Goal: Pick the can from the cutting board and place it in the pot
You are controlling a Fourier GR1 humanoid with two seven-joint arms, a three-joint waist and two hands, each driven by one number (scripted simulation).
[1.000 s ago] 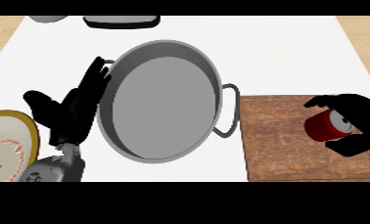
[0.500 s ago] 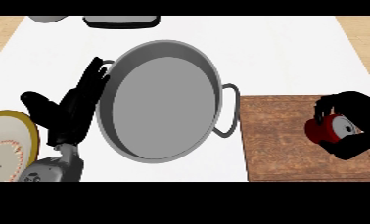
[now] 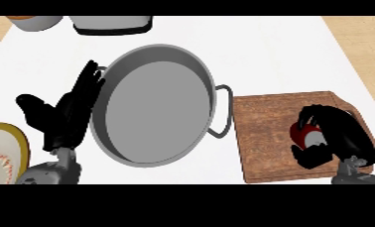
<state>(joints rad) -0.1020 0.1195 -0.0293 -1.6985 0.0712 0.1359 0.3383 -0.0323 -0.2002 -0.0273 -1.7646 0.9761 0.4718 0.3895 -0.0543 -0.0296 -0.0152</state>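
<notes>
On the cutting board, at four o'clock from the pot, is the can: red body, pale end, largely hidden. The right hand is curled round it. The left hand, fingers straight, rests at the pot's nine o'clock.

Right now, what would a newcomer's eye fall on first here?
The big grey pot sits empty at the centre of the counter. At lower right, the right hand has its fingers curled round the red can on the cutting board. The left hand rests open beside the pot's left rim.
</notes>
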